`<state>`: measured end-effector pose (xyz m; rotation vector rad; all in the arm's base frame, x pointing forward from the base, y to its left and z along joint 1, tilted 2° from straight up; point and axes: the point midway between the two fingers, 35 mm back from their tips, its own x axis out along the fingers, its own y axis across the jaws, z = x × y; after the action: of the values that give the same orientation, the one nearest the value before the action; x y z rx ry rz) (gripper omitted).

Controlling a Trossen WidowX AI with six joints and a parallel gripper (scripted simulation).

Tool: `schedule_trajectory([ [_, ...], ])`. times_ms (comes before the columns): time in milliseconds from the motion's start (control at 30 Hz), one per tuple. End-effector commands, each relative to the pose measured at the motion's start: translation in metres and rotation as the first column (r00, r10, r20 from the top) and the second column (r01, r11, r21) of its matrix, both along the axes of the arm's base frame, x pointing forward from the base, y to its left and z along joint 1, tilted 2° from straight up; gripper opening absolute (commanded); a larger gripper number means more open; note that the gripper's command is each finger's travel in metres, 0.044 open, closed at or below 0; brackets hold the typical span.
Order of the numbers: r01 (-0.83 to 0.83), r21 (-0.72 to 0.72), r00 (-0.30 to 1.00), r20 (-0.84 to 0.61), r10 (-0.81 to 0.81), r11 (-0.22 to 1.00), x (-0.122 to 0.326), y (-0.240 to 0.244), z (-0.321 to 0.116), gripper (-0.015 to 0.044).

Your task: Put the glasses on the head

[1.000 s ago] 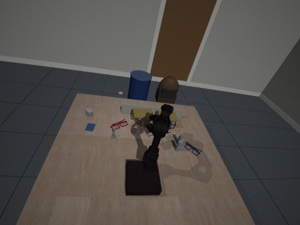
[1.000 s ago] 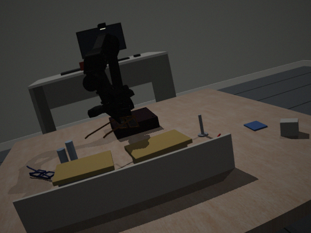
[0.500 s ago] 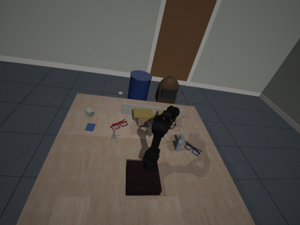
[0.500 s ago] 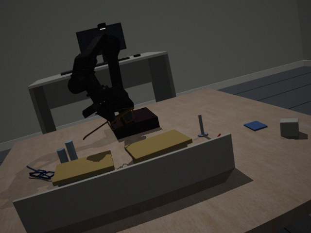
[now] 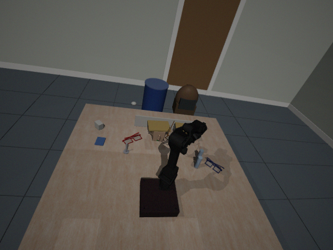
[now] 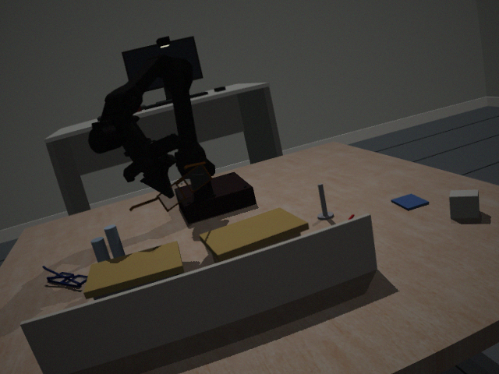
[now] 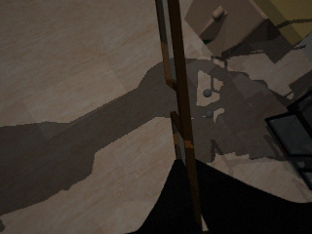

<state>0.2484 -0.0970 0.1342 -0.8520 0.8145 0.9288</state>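
Observation:
The tortoiseshell glasses (image 5: 171,126) (image 6: 203,181) (image 7: 182,97) are held in the air on the arm's side of the heads, tilted, with the temples spread to the left in the exterior view. My gripper (image 6: 171,195) (image 7: 183,166) is shut on their frame; its fingertips are hidden behind the arm in the top view. The green-tag head (image 5: 158,135) (image 6: 253,232) (image 7: 231,26) has a yellow top and a bare nose, and stands apart from the glasses. The other head (image 6: 135,269) wears black-framed glasses (image 7: 288,132), and the arm largely hides it in the top view.
A white panel (image 5: 139,121) (image 6: 209,299) stands behind the heads. Two blue-grey cylinders (image 5: 197,162) (image 6: 115,243) stand near navy glasses (image 5: 213,165) (image 6: 66,279). Red glasses (image 5: 128,140), a grey peg (image 5: 126,148) (image 6: 322,201), a blue square (image 5: 100,141) (image 6: 409,201) and a pale cube (image 5: 99,124) (image 6: 464,205) are opposite.

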Motion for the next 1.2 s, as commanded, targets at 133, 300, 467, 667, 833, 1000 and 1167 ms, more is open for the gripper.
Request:
schedule_trajectory([
  [133,-0.152,-0.074,0.975,0.151,0.162,0.986,-0.001,-0.017,0.007,0.0],
  [300,-0.23,-0.143,0.938,0.232,0.259,0.963,-0.002,-0.028,0.012,0.0],
  [467,-0.293,-0.229,0.885,0.301,0.354,0.928,-0.005,-0.039,0.016,0.0],
  [667,-0.347,-0.347,0.807,0.364,0.466,0.871,-0.009,-0.053,0.022,0.0],
  [833,-0.37,-0.454,0.732,0.395,0.556,0.81,-0.013,-0.065,0.027,0.0],
  [1000,-0.375,-0.509,0.692,0.402,0.599,0.775,-0.015,-0.07,0.03,0.0],
  [1167,-0.374,-0.481,0.716,0.393,0.577,0.793,-0.015,-0.068,0.028,0.0],
])
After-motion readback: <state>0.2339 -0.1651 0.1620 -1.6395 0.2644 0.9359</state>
